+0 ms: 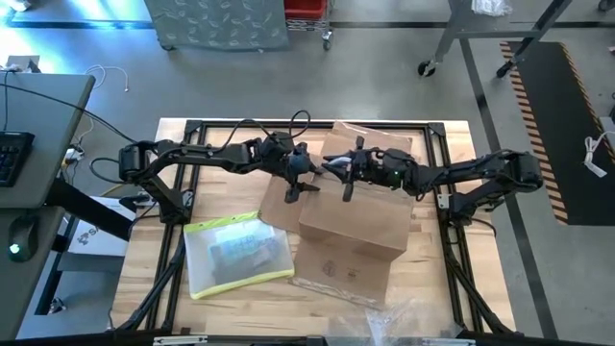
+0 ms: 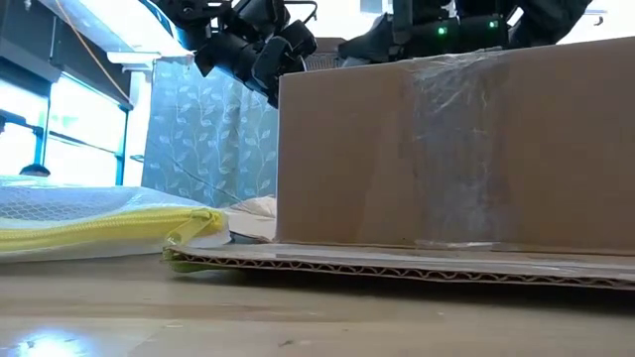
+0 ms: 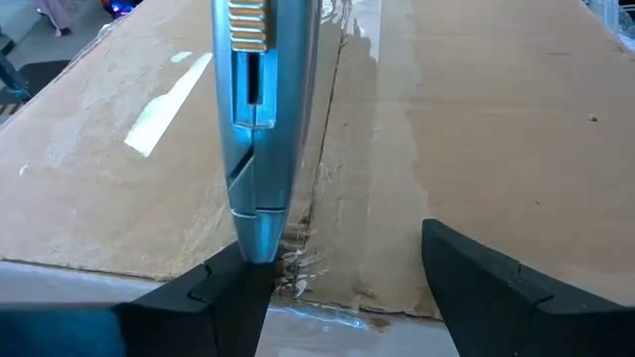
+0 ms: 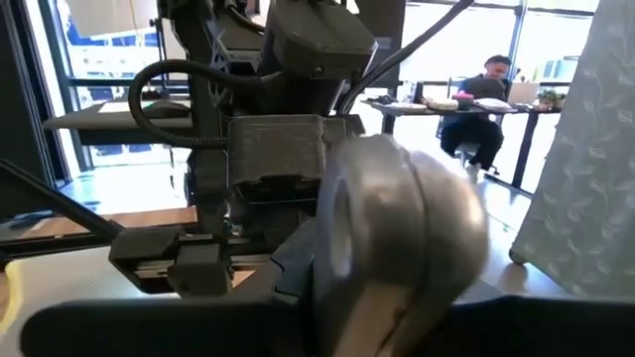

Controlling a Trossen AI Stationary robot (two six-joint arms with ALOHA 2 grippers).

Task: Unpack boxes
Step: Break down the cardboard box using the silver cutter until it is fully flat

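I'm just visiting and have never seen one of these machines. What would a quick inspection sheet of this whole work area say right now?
Surface: pale wooden table inside a black frame.
Job's things: brown cardboard box, top seam taped; a silver-blue utility knife touches the seam.
Clutter: clear pouch with yellow zip edge beside the box; crinkly clear film at the table's front edge.
End effectors: left end effector open over the seam, one finger against the knife; right end effector over the box top, shut on the knife's handle.
Cables: black leads loop over the arms.
Surroundings: desk with keyboard; a seated person at a far table.
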